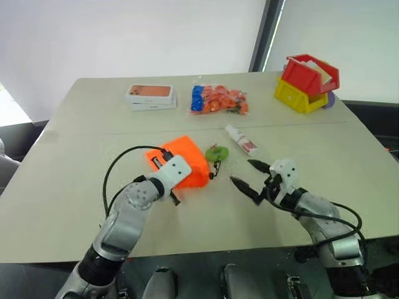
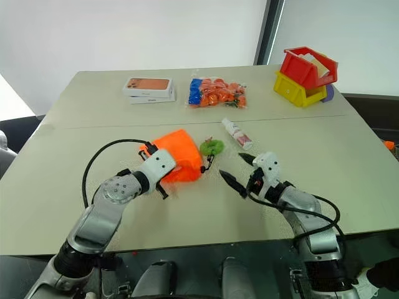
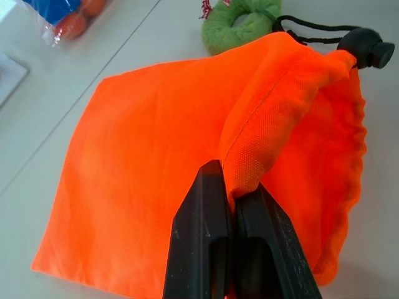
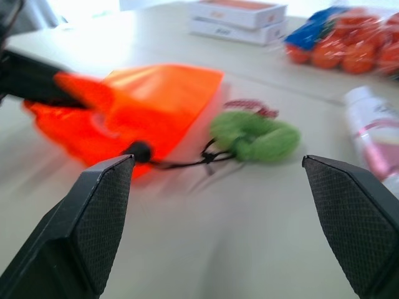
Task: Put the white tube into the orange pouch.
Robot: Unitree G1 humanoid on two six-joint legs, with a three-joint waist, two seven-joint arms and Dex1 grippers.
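The orange pouch (image 1: 190,159) lies on the table in front of me, its mouth towards the right, where the black cord and green round charm (image 1: 217,152) trail out. My left gripper (image 3: 229,187) is shut on a fold of the pouch's fabric at the mouth rim. The white tube (image 1: 240,139) with its pink label lies flat a little beyond and to the right of the charm, touched by nothing. To the right of the pouch, my right gripper (image 1: 243,172) hovers low over the table, open and empty. It points left towards the charm and the pouch.
At the back of the table (image 1: 75,187) lie two stacked white phone boxes (image 1: 151,96) and a clear bag of orange and blue pieces (image 1: 218,99). A red bin on a yellow bin (image 1: 305,84) stands at the back right.
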